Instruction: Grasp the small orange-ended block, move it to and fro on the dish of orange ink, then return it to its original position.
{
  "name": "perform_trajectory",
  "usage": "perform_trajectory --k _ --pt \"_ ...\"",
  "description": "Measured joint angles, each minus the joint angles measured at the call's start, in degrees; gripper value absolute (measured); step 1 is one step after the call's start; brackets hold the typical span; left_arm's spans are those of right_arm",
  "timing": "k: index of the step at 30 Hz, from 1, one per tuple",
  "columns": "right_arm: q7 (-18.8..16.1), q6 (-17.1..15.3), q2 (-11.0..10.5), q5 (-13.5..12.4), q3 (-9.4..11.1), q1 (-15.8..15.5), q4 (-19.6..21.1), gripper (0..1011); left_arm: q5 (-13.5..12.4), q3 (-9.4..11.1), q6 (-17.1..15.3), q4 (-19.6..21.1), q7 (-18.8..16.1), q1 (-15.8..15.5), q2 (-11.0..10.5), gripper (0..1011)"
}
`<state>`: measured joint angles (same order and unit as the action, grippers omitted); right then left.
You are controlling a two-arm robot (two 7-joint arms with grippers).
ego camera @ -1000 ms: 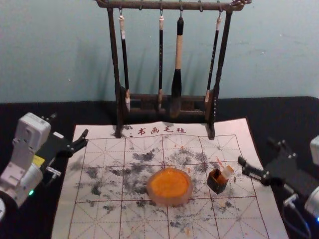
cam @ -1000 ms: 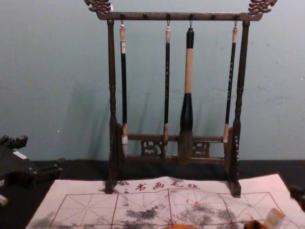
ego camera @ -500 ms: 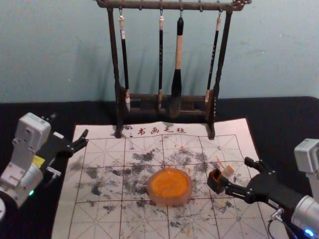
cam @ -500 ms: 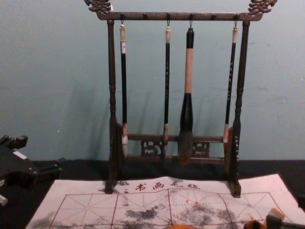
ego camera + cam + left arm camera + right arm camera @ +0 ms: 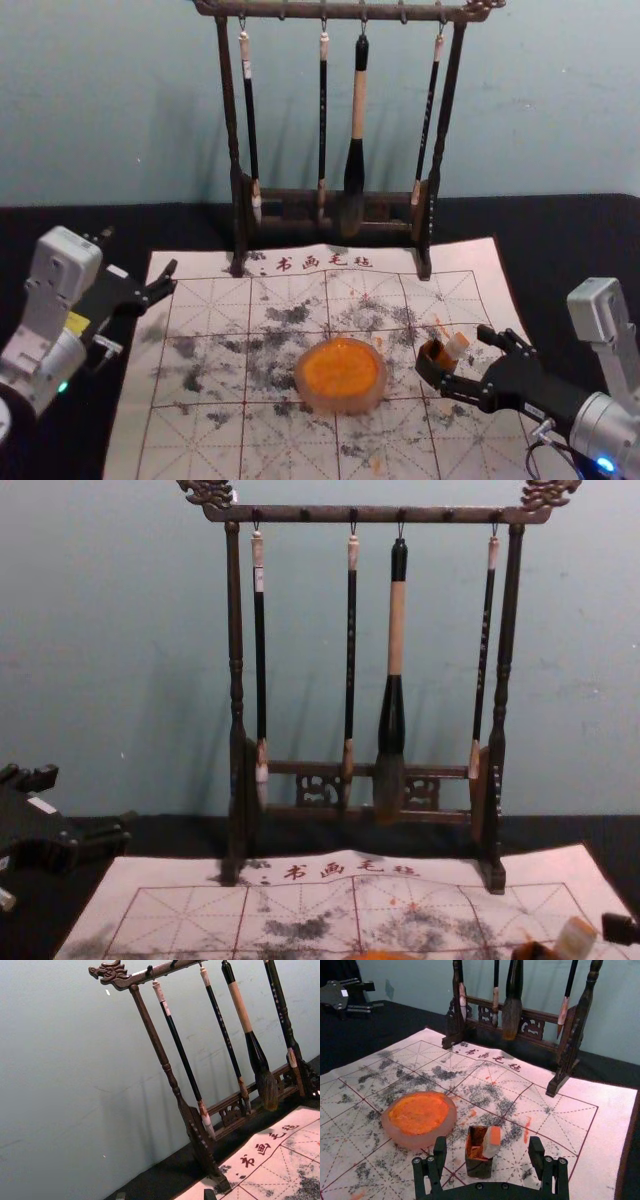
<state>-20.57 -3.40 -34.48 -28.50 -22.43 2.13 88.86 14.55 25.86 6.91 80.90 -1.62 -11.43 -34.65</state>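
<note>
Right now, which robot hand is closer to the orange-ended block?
Right: the right gripper has open fingers either side of the block; the left gripper is by the left edge of the paper.

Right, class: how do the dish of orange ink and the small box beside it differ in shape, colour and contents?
The dish is round, low and pale-rimmed; the box is square, narrower and dark.
The dish holds a broad pool of orange ink, while the box holds the orange-ended block, leaning.
Both stand on the gridded mat and show orange inside.
</note>
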Motion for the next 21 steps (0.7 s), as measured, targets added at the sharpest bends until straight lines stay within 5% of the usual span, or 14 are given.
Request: perform_trajectory --k 21 --pt "-3.18 -1.59 2.69 -0.47 2.84 0.02 -1.08 1002 0.0 0.0 0.0 0.0 0.0 0.0 0.0 1010"
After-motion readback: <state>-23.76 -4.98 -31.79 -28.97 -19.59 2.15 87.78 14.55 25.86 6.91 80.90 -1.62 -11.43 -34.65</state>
